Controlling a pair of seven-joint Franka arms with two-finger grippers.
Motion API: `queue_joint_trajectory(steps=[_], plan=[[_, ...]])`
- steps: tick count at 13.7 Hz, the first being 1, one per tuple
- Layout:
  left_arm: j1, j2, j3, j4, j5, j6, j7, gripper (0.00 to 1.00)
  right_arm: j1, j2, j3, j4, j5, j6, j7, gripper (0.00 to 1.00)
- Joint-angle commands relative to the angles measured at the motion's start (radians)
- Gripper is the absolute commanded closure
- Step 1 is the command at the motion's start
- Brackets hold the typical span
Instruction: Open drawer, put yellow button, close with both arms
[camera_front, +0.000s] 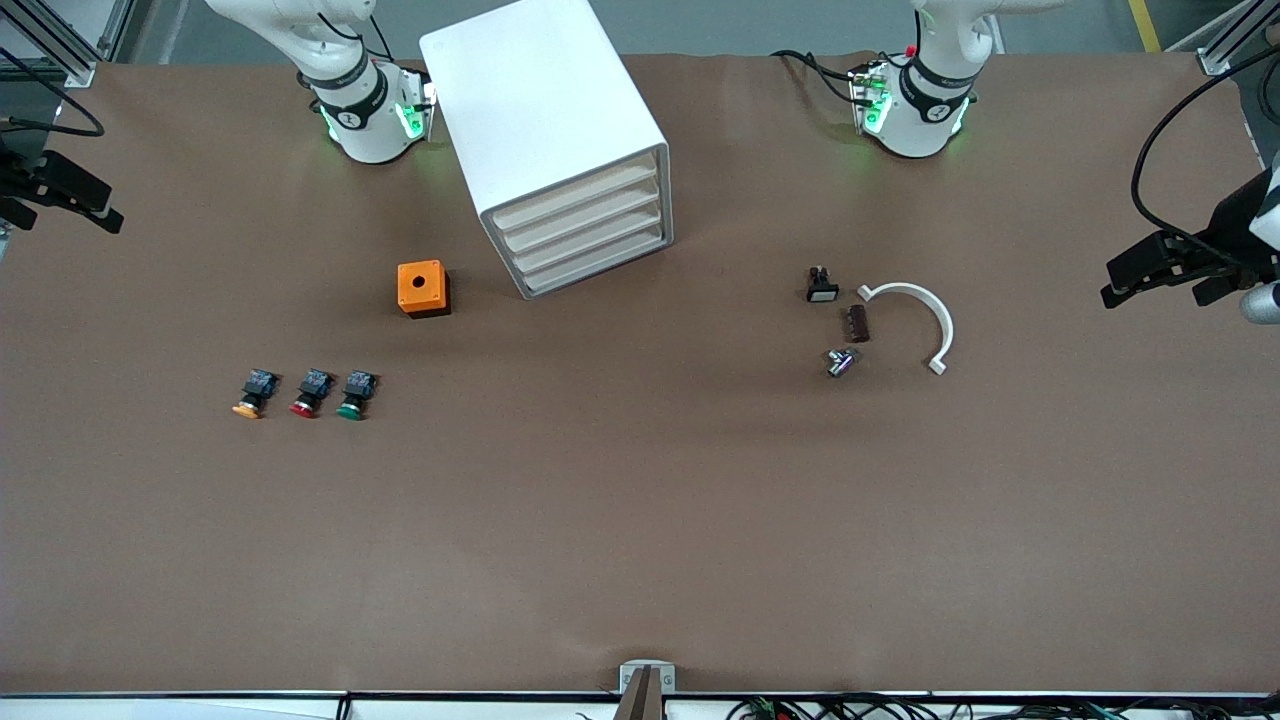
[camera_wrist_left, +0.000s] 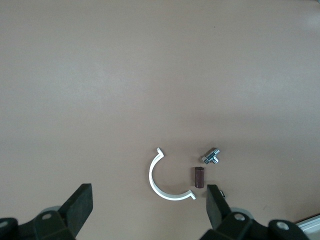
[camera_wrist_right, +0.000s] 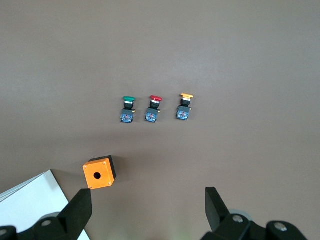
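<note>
Drawer (camera_front: 578, 197), top one of four in the white cabinet (camera_front: 545, 110), sits flush with the three below it, all fully in; cabinet stands angled on the table (camera_front: 640, 520) between the two arm bases, closer to the right arm's. Yellow button (camera_front: 254, 392) lies on the table toward the right arm's end, nearer the front camera than the cabinet, end piece of a row of three: red button (camera_front: 310, 393) beside it, green button (camera_front: 354, 395) after that, small gaps between, none touching. Orange box (camera_front: 423, 289) with a hole in its top sits between that row and the cabinet. Right gripper (camera_front: 62, 193) hangs at the right arm's end of the table, jaws spread, holding nothing. Left gripper (camera_front: 1165, 267) hangs at the left arm's end, jaws spread too, empty. Near it on the table: white curved clip (camera_front: 917, 318), small brown block (camera_front: 858, 323), silver fitting (camera_front: 840, 362), black part (camera_front: 821, 285).
</note>
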Motion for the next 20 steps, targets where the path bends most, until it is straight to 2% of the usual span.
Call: queue_joint_trajectory(steps=[1, 8, 15, 20], plan=[[0.001, 0.01, -0.003, 0.027, 0.011, -0.022, -0.004, 0.0, 0.004, -0.03, -0.002, -0.026, 0.009, -0.006, 0.002, 0.0], [0.009, 0.035, -0.003, 0.018, 0.009, -0.025, -0.002, 0.0, 0.006, -0.023, -0.002, -0.012, 0.009, -0.006, 0.001, 0.0], [-0.034, 0.169, -0.009, 0.021, 0.005, -0.027, -0.007, 0.0, 0.009, -0.011, -0.001, 0.009, -0.005, 0.006, 0.001, 0.0], [-0.065, 0.304, -0.009, 0.027, -0.113, 0.018, -0.071, 0.0, -0.008, 0.104, -0.004, 0.055, -0.006, 0.024, 0.002, 0.0]])
